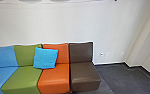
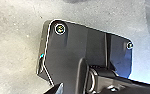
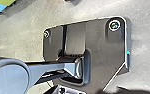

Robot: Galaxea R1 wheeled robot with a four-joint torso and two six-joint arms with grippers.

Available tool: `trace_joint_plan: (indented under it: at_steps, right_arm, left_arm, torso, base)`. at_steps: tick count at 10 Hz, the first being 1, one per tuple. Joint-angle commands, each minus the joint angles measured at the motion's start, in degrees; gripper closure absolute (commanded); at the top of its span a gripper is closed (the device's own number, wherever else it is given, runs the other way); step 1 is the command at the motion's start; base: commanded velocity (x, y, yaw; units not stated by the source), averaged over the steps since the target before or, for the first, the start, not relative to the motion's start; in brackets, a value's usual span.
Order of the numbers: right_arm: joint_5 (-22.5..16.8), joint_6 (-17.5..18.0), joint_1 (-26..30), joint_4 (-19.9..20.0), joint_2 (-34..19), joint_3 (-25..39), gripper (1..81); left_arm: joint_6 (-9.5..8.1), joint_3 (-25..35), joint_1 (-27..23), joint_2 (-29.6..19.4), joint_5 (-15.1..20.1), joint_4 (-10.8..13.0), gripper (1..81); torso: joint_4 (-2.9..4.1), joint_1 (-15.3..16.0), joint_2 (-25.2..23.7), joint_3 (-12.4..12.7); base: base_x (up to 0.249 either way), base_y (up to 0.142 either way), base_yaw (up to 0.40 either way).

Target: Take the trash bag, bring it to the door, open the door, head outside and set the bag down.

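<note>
Seen from my left wrist, the robot's own dark base plate (image 2: 73, 42) stands over grey floor, with a jointed bar beside it. A dark pointed part at the lower edge may belong to my left gripper (image 2: 56, 89); how it stands cannot be made out. From my right wrist, the same kind of plate (image 3: 103, 47) and a pale rounded arm part are visible over the floor. No hold on a bag can be made out in either wrist view.
A row of blue, green, orange and brown seats (image 1: 84, 75) stands along the white wall (image 1: 66, 25), with a bright blue cushion (image 1: 45, 58) on it. Dark floor (image 1: 126, 77) lies to its right, beside a jutting wall corner.
</note>
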Motion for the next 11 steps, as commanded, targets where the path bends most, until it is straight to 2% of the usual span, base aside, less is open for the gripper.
trace_joint_plan:
  at_steps: [1, 2, 3, 6, 8, 10, 11]
  right_arm:
    - [-7.59, 0.05, 5.66, 4.22, -5.67, 4.66, 1.0]
    - [-7.59, 0.05, 5.93, 4.93, -6.12, 5.02, 1.0]
    - [-7.59, 0.05, 5.84, 5.80, -6.12, 5.02, 1.0]
    - [-7.68, -0.04, 6.37, 6.16, -7.79, 6.87, 1.0]
    - [-7.59, -0.04, 7.16, 6.16, -9.28, 9.24, 1.0]
    - [-7.68, 0.40, 9.18, 6.94, -11.65, 11.35, 1.0]
    - [-7.77, 0.40, 10.50, 7.39, -12.18, 11.79, 1.0]
  left_arm:
    - [-0.16, -0.93, -7.63, -2.72, 8.79, -3.36, 1.0]
    - [-0.08, -0.32, -8.34, -2.72, 8.79, -5.57, 1.0]
    - [-0.16, 0.56, -8.52, -2.64, 8.35, -6.55, 1.0]
    - [-0.07, 0.48, -10.89, -2.55, 8.61, -7.26, 1.0]
    - [-0.07, 0.39, -13.00, -2.90, 8.96, -7.43, 1.0]
    - [-0.16, 0.65, -14.24, -3.16, 8.97, -7.61, 1.0]
    - [-0.25, 0.57, -14.76, -3.08, 8.97, -7.77, 1.0]
  torso:
    - [0.00, 3.56, -5.51, 0.02]
    - [0.00, 4.81, -7.46, -0.09]
    - [0.00, 6.16, -9.58, -0.11]
    - [0.00, 10.23, -15.92, -0.13]
    - [0.00, 12.63, -19.72, -4.89]
    - [-0.19, 14.34, -22.45, -6.46]
    - [-0.19, 15.45, -24.22, -8.10]
  base:
    - [0.000, 0.000, 0.000]
    - [0.000, 0.000, 0.000]
    - [0.000, 0.000, 0.000]
    - [0.000, 0.000, 0.000]
    - [0.000, 0.000, 0.000]
    - [0.000, 0.000, 0.000]
    - [0.000, 0.000, 0.000]
